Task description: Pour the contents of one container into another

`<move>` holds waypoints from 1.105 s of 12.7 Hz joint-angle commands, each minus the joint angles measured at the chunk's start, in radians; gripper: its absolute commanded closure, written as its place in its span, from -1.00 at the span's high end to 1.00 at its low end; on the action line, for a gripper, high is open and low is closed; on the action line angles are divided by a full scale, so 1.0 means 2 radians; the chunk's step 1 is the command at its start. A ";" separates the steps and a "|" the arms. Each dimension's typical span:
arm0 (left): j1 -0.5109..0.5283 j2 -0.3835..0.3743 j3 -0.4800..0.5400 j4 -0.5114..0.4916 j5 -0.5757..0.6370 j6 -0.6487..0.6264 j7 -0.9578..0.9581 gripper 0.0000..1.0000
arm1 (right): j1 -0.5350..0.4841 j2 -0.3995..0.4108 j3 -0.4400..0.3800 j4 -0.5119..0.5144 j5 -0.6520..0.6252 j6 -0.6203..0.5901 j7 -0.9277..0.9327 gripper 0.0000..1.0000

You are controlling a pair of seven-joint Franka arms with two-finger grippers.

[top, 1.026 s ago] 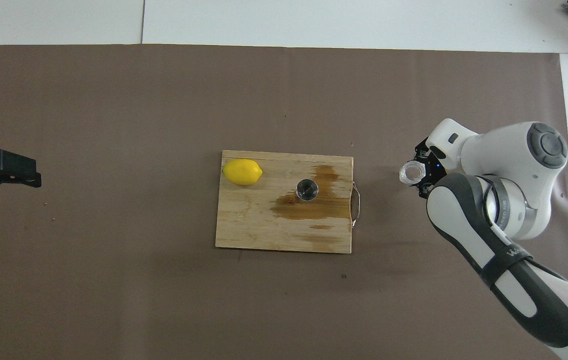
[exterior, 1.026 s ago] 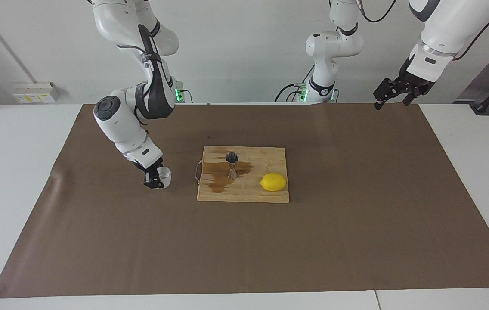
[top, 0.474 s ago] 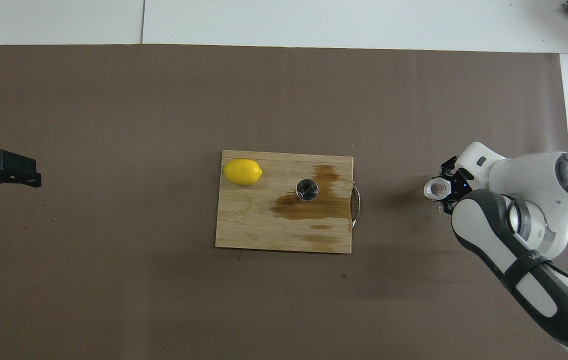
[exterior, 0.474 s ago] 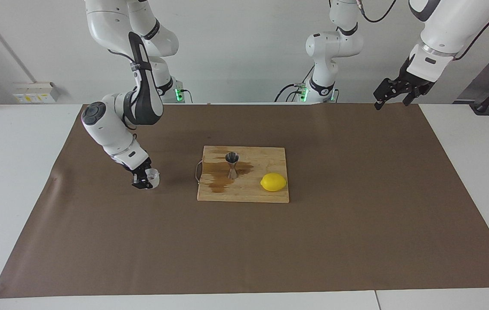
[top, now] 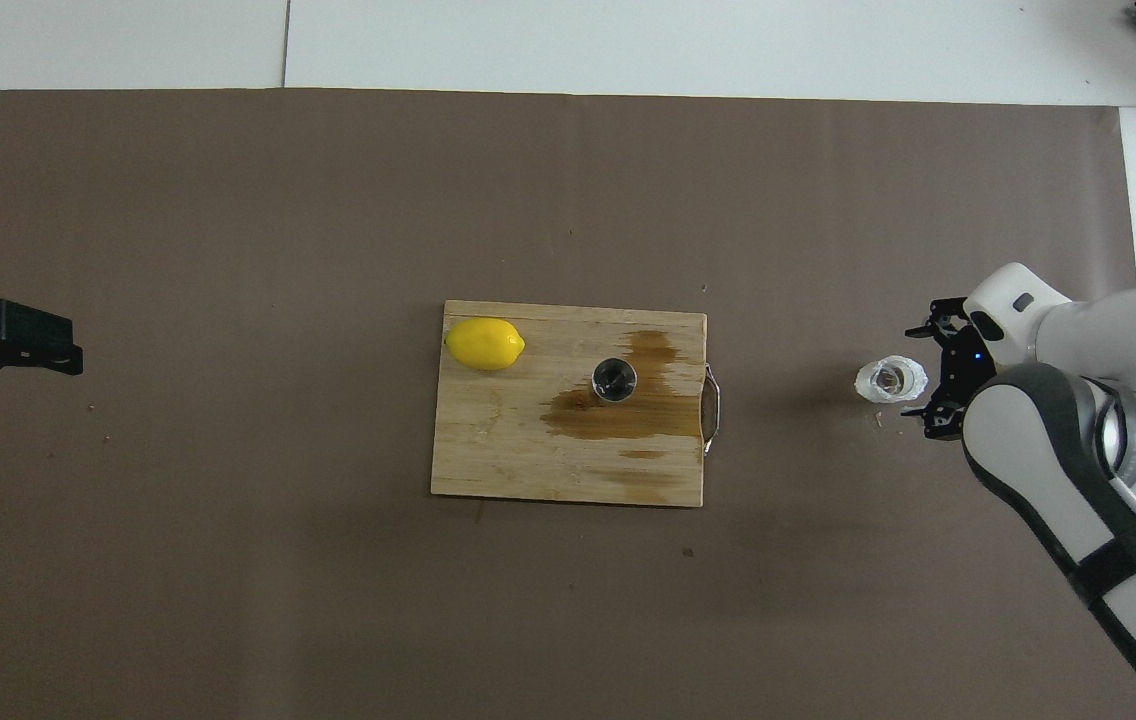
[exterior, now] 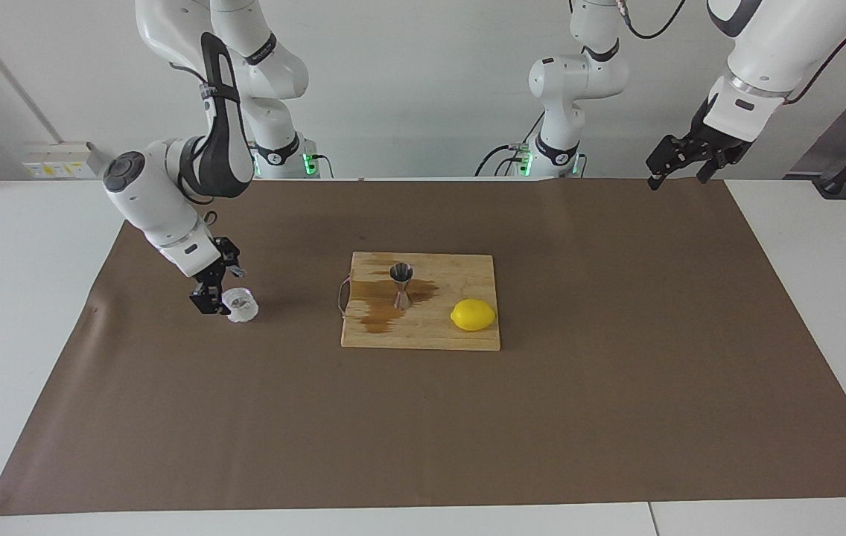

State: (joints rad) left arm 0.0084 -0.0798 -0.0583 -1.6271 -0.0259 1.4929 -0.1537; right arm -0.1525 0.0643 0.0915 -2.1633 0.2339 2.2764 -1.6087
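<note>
**Cup stands on the paper, jigger on the wet board**

The right gripper (exterior: 216,286) hangs low over the brown paper (exterior: 616,417) at the right arm's end of the table, its two fingers spread wide and holding nothing. In the overhead view the right gripper (top: 936,380) shows one finger (top: 926,327) on each side of a gap, and the cup sits just outside their tips, apart from them.

The small ribbed whitish-clear cup (exterior: 240,304) stands upright on the paper just beside the gripper, toward the board. Seen from above, the cup (top: 890,380) has a round rim; what it holds cannot be told.

Well apart from it, in the middle of the table, lies a wooden cutting board (exterior: 460,279) with a metal handle (exterior: 342,296) facing the cup. A dark wet stain (top: 618,420) spreads over the board's handle end. The steel jigger (exterior: 401,285) stands upright in that stain; its open top cone (top: 614,379) looks dark inside. A lemon (exterior: 473,315) rests on the board, toward the left arm's end.

The left gripper (exterior: 680,165) waits high over the middle of the paper's edge at the left arm's end, fingers apart and empty.
</note>
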 commanded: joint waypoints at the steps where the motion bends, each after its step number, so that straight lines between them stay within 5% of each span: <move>1: 0.003 -0.006 -0.002 -0.006 0.004 -0.005 0.004 1.00 | -0.006 -0.002 0.002 0.061 0.004 -0.021 0.089 1.00; 5: 0.003 -0.006 -0.002 -0.006 0.004 -0.005 0.004 1.00 | 0.001 -0.001 0.003 0.124 -0.003 -0.012 0.237 1.00; 11: 0.003 -0.006 -0.002 -0.006 0.004 -0.005 0.004 1.00 | 0.021 -0.008 0.004 0.146 -0.009 -0.020 0.624 1.00; 14: 0.003 -0.006 -0.002 -0.006 0.004 -0.005 0.004 1.00 | 0.029 -0.021 0.005 0.193 -0.069 -0.060 0.787 1.00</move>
State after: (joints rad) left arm 0.0084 -0.0798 -0.0584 -1.6271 -0.0259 1.4929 -0.1537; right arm -0.0976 0.0434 0.0977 -1.8527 0.1574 2.2413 -0.2192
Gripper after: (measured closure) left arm 0.000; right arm 0.000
